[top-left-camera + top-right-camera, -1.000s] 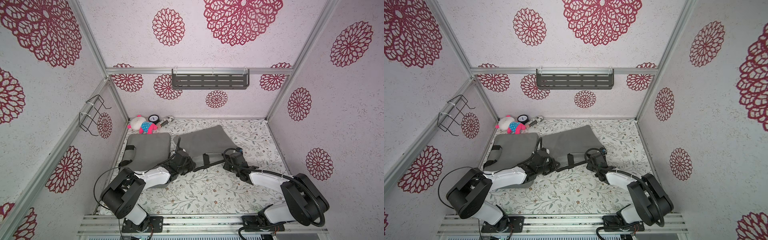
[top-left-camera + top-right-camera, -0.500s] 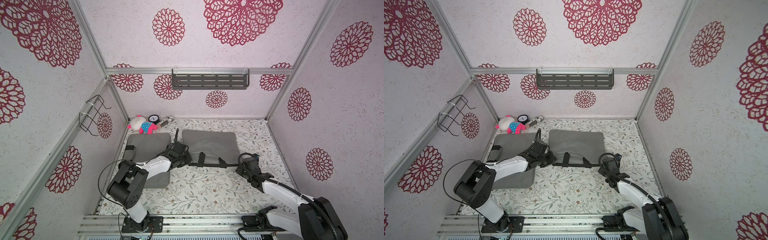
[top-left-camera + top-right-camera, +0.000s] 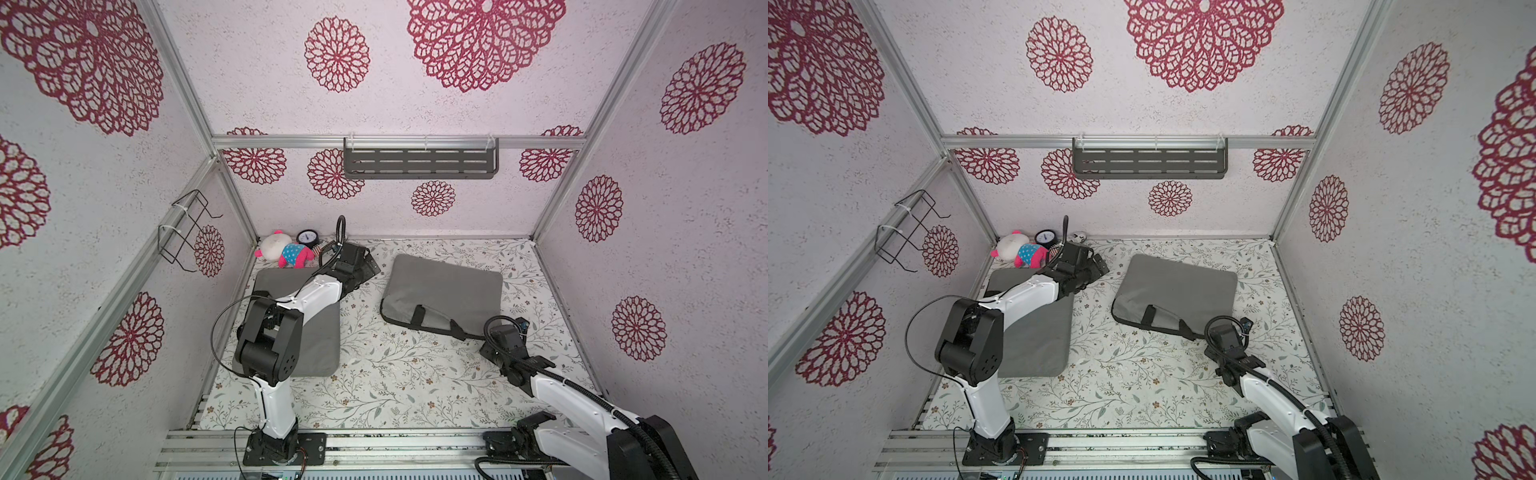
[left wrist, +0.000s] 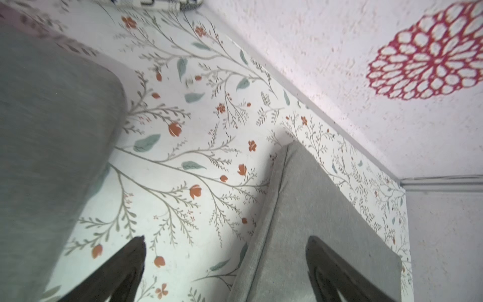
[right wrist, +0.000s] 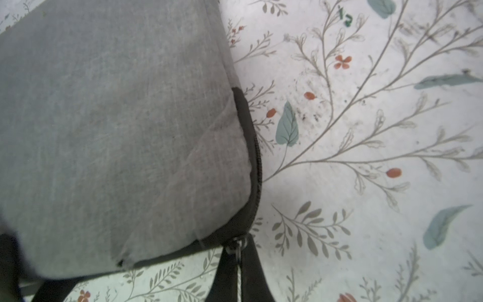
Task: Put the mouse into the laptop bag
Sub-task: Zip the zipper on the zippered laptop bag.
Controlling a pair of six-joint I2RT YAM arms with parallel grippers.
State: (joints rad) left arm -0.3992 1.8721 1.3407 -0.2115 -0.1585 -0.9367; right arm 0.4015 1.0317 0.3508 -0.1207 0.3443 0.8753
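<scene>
The right jaws are closed on the zipper pull at a corner of the grey laptop bag, flat on the table ahead of them. Farther back, the left jaws gape wide and empty over table between bag and grey pad. The mouse cannot be made out.

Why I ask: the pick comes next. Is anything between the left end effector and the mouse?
I cannot tell, as the mouse is not in sight. In the left wrist view only bare floral floor lies between the gray pad and the laptop bag.
</scene>
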